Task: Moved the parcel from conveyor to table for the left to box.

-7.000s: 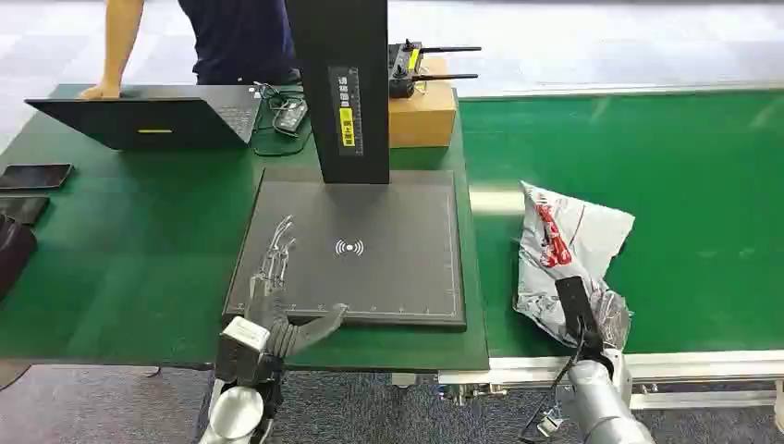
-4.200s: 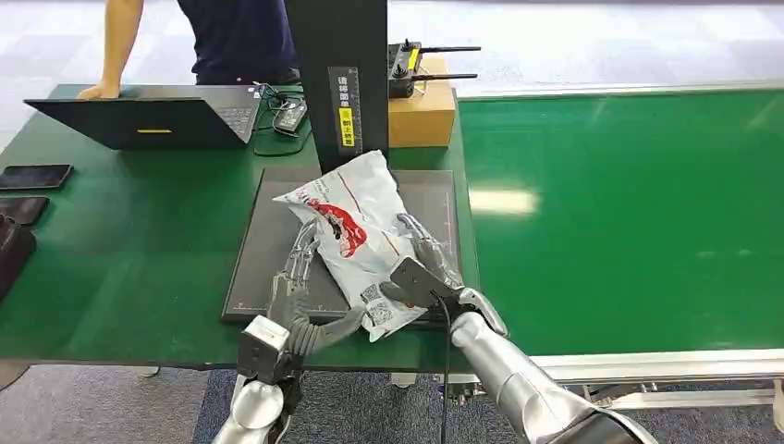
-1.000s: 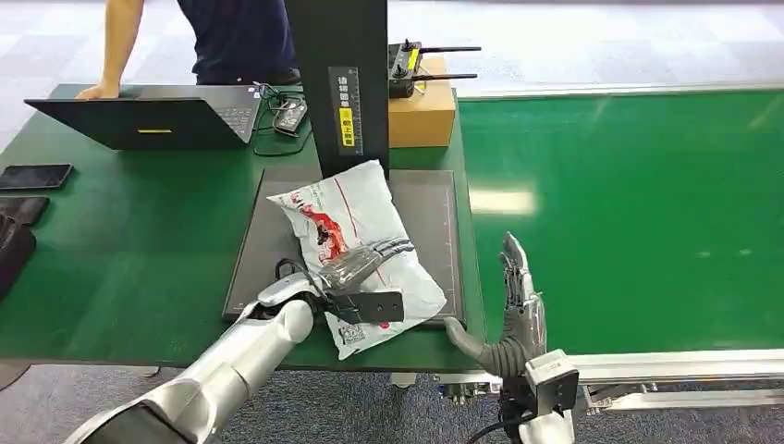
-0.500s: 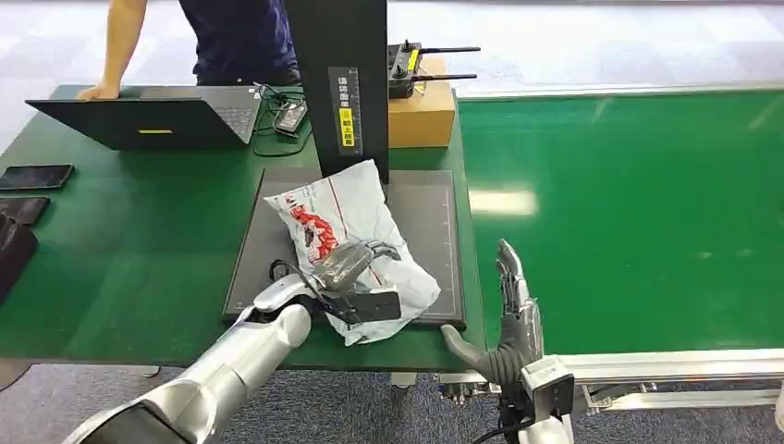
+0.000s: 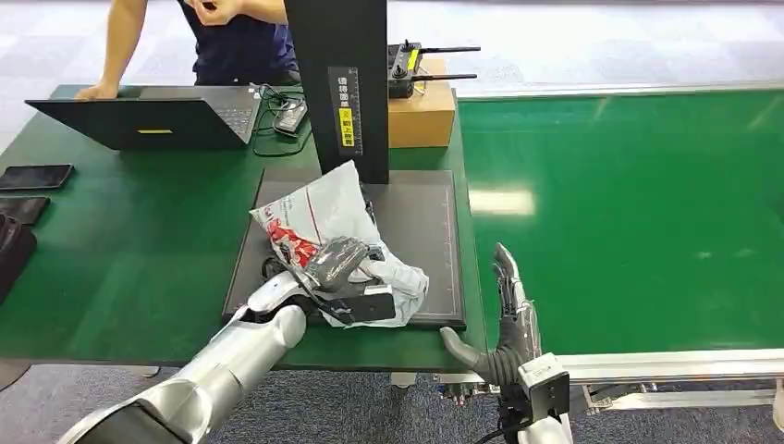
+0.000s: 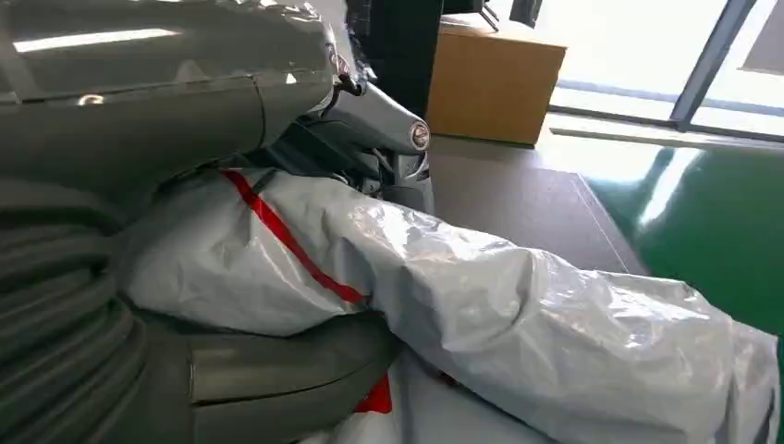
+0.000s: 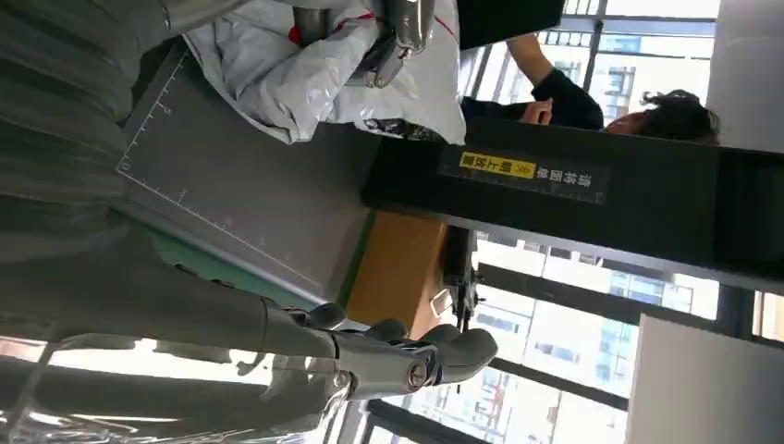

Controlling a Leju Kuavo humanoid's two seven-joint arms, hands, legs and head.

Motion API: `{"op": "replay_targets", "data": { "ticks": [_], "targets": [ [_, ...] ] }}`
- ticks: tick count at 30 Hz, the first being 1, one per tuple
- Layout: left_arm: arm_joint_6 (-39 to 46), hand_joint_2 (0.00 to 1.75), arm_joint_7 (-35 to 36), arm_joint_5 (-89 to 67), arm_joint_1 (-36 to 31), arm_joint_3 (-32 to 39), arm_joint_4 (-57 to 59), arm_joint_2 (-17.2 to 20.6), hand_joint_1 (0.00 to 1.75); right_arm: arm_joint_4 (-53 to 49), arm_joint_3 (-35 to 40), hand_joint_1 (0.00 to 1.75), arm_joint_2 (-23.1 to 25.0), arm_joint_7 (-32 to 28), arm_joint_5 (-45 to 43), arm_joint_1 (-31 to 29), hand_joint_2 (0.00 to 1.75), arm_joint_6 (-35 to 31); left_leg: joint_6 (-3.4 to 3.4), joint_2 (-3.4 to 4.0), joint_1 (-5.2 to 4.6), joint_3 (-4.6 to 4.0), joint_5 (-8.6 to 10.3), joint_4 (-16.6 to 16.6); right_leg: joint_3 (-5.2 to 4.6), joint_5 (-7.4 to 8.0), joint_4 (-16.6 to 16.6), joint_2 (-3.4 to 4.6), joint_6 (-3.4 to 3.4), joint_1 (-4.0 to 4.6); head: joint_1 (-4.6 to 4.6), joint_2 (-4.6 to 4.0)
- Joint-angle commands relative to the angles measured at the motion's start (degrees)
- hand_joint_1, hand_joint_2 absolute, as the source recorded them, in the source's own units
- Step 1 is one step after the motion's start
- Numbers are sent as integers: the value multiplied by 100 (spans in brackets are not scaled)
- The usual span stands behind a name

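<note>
— Where the parcel [image 5: 328, 231] sits on the dark pad [image 5: 425, 231], is anything gripping it?
— Yes, the left robot hand [image 5: 337, 262] is curled over its crumpled near end, thumb underneath; the wrist camera shows the grey plastic bunched between thumb and fingers. The bag's far end is tipped up against the black post [image 5: 337, 83].
— And the right robot hand [image 5: 508, 319]?
— Empty, fingers straight and apart, standing just off the pad's near right corner, by the edge of the conveyor [image 5: 629, 203].
— What else is on the table [image 5: 120, 240]?
— A cardboard box [image 5: 423, 116] behind the post with a controller [image 5: 407, 67] on it, an open laptop [image 5: 148, 120] far left, a phone [image 5: 37, 176] near the left edge. A person [image 5: 222, 37] stands behind, one hand on the table.
</note>
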Motion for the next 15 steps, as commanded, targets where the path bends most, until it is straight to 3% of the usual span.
{"op": "replay_targets", "data": {
  "ticks": [1,5,9,12,15],
  "targets": [
    [510,175,-51,-200,9,-291,-93,182,175,310,112,0,-171,-10,-59,-197,175,-7,-12,6,3,6,1,-6,4,4,-7,11,7,1,0,0],
    [899,175,-150,-183,3,-300,-542,164,175,555,172,0,-155,86,-117,-541,175,-5,-16,7,5,0,3,-5,-2,7,-7,14,10,1,0,0],
    [1160,175,-96,-249,54,-362,-1408,397,175,809,251,0,-162,95,-148,-683,175,-80,-17,5,9,-5,3,-1,-5,8,-7,12,11,6,0,0],
    [1688,175,278,-545,63,-193,-2274,792,175,783,185,0,-95,37,-203,-590,175,-158,-11,9,7,-8,2,0,-8,6,-4,13,7,5,2,0],
    [1447,175,412,-708,166,408,-3029,1149,175,548,109,0,-5,-11,-156,-381,175,-161,-18,12,10,-10,0,1,-11,4,-1,17,5,7,4,0]
  ]
}}
